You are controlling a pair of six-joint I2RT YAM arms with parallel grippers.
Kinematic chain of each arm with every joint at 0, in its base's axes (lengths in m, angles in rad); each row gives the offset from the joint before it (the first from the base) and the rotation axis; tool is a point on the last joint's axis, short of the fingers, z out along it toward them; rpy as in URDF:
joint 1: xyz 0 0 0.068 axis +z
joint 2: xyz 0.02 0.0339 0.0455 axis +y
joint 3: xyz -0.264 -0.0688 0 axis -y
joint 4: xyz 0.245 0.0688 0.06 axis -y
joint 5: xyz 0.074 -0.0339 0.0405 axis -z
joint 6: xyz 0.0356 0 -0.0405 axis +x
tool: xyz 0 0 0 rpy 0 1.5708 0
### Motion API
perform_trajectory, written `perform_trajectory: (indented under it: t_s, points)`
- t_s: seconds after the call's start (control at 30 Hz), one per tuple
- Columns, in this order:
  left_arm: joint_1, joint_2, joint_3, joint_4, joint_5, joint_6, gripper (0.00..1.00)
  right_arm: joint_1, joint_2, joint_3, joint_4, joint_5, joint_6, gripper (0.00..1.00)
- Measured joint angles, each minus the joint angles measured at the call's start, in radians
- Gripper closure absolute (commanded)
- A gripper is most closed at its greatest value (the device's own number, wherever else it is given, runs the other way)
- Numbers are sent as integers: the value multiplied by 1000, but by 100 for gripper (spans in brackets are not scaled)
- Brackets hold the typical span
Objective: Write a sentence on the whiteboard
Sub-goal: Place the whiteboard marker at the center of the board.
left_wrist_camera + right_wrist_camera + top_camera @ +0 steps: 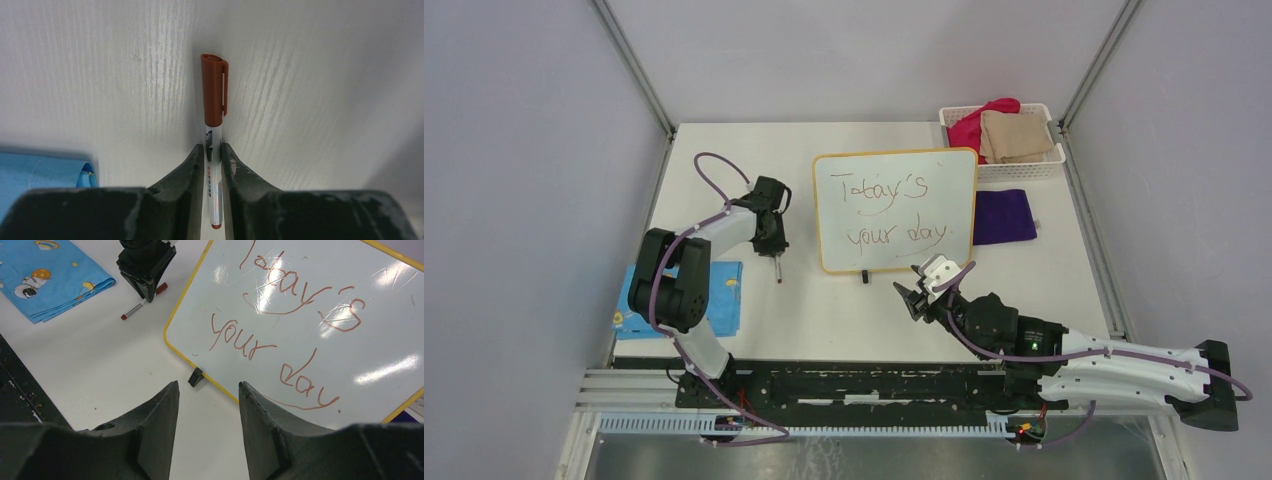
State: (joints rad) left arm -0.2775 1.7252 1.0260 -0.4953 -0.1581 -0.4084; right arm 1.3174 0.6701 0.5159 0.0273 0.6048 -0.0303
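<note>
At the centre of the overhead view, the whiteboard (956,205) stands propped on its black feet toward the back of the table (844,325). It already carries the sentence (886,191), "Today's your day", in thin reddish-brown cursive over two lines. Judged from that, the writing itself looks finished.

What remains seems to be putting the pen away. At the left of the frame the left gripper (774,247) points down at the tabletop with its jaws narrow on either side of the marker (215,100). The marker's brown cap is on and it appears to lie flat on the surface. The fingers pinch the barrel.

At lower centre the right gripper (207,387) hovers just in front of the board's bottom edge, jaws moderately apart and holding nothing.

The surface is a white table with a faint grain. A blue patterned cloth (727,290) lies at its lower left edge, and a purple cloth (1004,217) lies just right of the board. Behind that, at upper right, a white basket (1019,170) holds pink and beige fabric. Plain pale grey panels in slim metal framing close in the cell on three sides.
</note>
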Motion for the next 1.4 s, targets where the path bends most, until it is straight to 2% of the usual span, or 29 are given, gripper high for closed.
perform_trajectory:
  t_s: [0.4, 0.83, 1.1, 1.4]
  points:
    - [-10, 1, 0, 0, 0, 2, 78, 0, 0, 0, 0, 2, 0, 47]
    - [-16, 1, 0, 2, -1, 8, 73, 0, 1, 0, 0, 2, 0, 47]
    - [-17, 1, 0, 2, 3, 8, 78, 0, 5, 0, -1, 2, 0, 47]
    - [-28, 1, 0, 4, 4, 8, 79, 0, 5, 2, -4, 2, 7, 48]
